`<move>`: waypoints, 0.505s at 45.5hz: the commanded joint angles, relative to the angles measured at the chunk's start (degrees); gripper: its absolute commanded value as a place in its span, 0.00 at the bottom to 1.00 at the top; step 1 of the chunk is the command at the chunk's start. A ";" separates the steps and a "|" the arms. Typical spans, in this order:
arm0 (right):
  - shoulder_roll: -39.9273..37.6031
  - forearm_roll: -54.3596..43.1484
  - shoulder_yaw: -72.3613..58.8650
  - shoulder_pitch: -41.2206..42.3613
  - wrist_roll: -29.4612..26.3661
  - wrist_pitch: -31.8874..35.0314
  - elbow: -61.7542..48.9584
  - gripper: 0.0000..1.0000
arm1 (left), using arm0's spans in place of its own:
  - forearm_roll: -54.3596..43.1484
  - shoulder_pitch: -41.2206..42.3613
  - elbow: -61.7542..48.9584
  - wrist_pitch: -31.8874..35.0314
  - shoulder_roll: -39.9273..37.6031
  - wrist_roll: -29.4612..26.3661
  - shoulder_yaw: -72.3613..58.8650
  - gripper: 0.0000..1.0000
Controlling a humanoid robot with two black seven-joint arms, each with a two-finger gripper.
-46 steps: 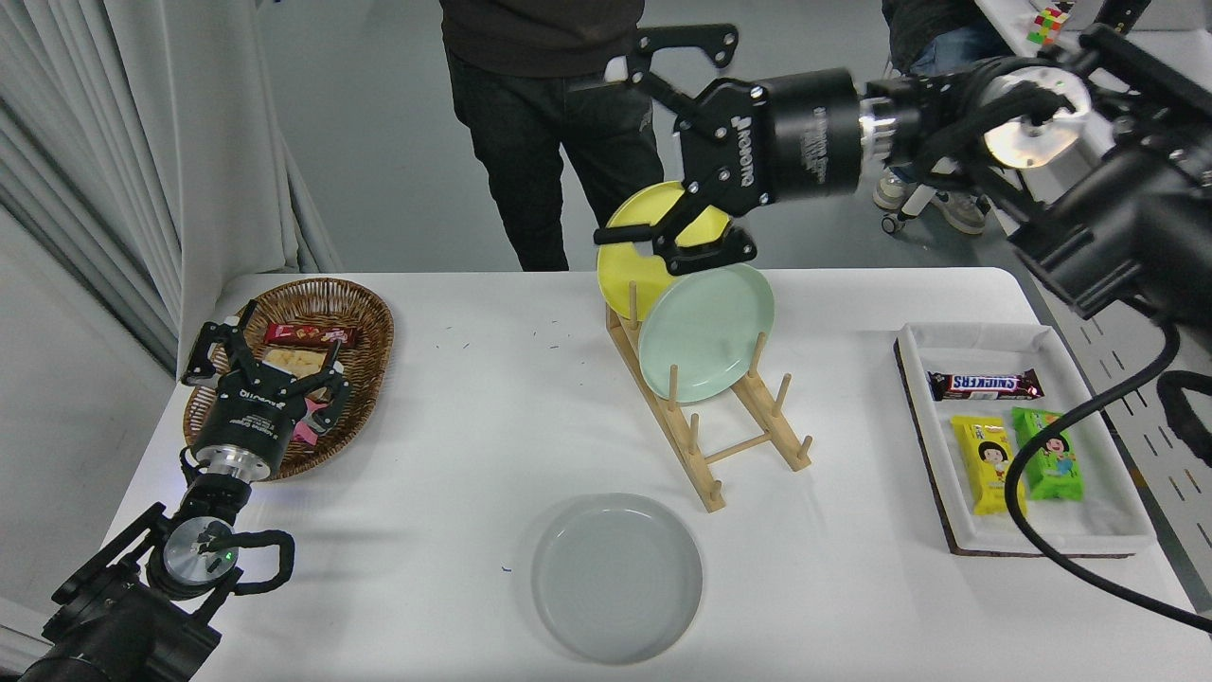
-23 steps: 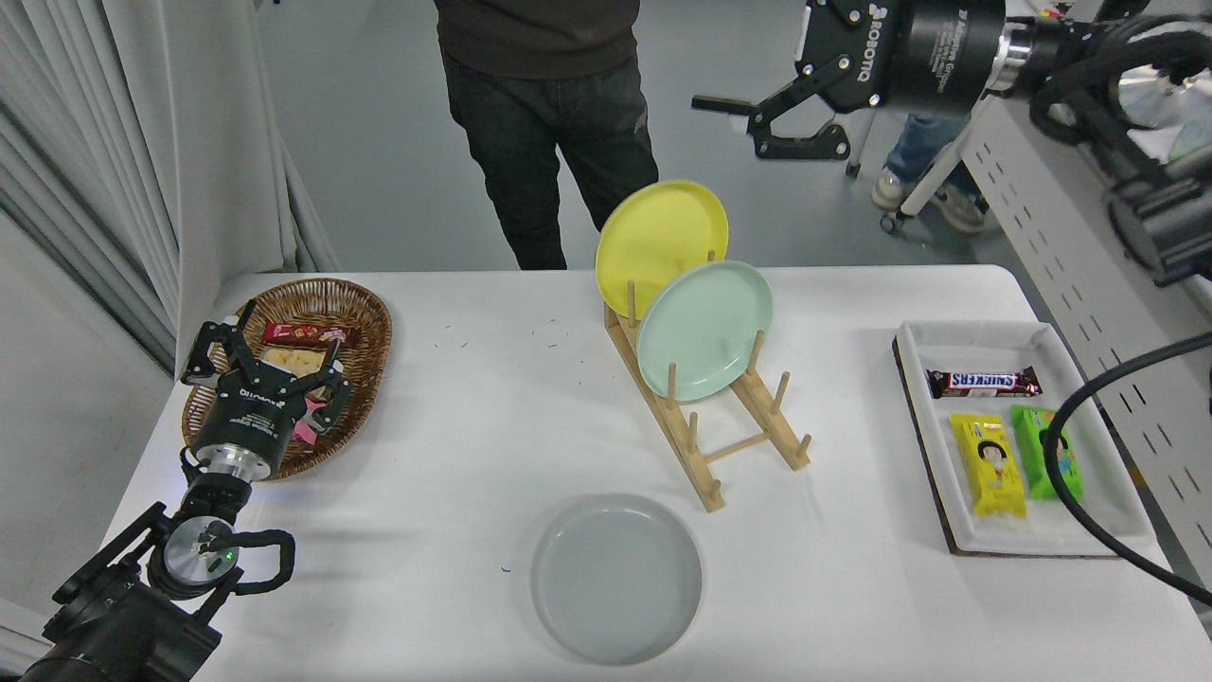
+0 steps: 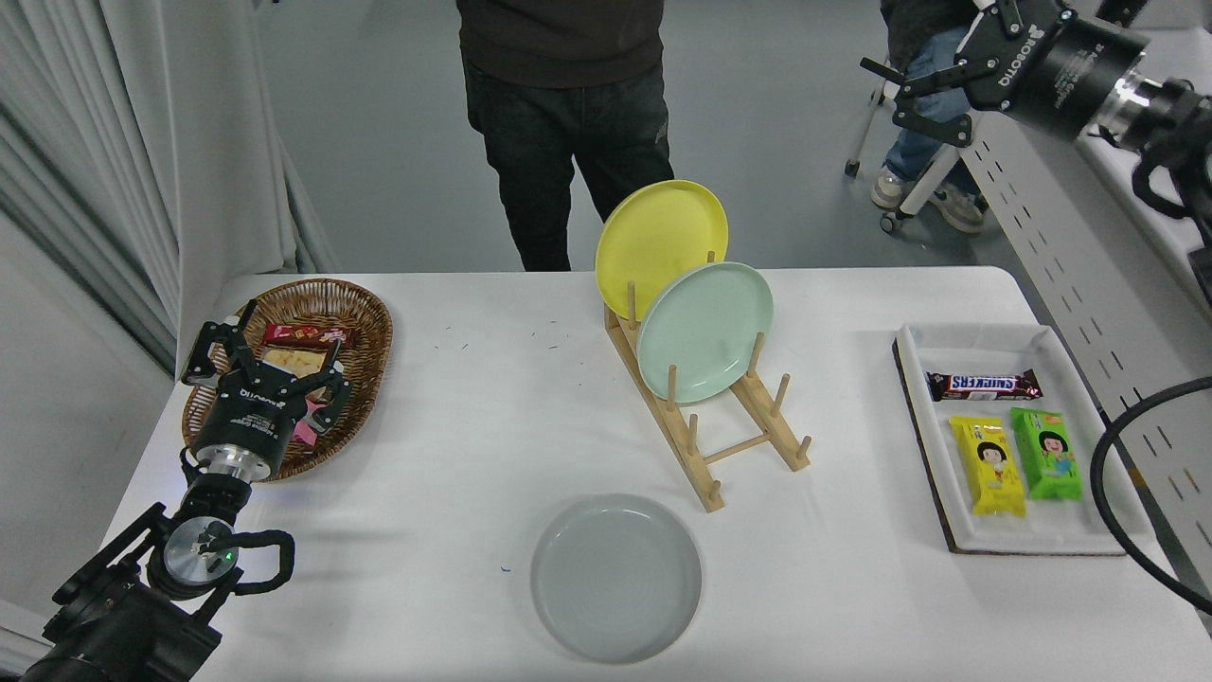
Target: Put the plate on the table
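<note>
Robotics lab: white table (image 3: 473, 426) staged with dish rack (image 3: 705, 417), snack tray (image 3: 1018, 530), curtain (image 3: 142, 142) left, onlooker (image 3: 563, 114) standing far side.

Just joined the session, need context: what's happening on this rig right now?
The grey plate lies flat on the white table, near its front edge, with nothing touching it. The right gripper is raised at the upper right, off the table, jaws open and empty. The left gripper is parked at the lower left by the wicker basket. A yellow plate and a mint plate stand in the wooden rack.
</note>
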 commanded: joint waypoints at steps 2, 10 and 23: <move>-1.08 -4.51 0.79 -12.84 8.06 -0.27 3.62 0.87 | -0.02 0.00 0.00 0.00 0.00 0.00 0.00 0.98; -0.03 -5.91 3.16 -17.60 8.76 -0.35 3.62 0.99 | -0.02 0.00 0.00 0.00 0.00 0.00 0.00 0.98; 2.70 -12.85 4.31 -22.87 21.59 -2.90 3.10 0.99 | -0.02 0.00 0.00 0.00 0.00 0.00 0.00 0.98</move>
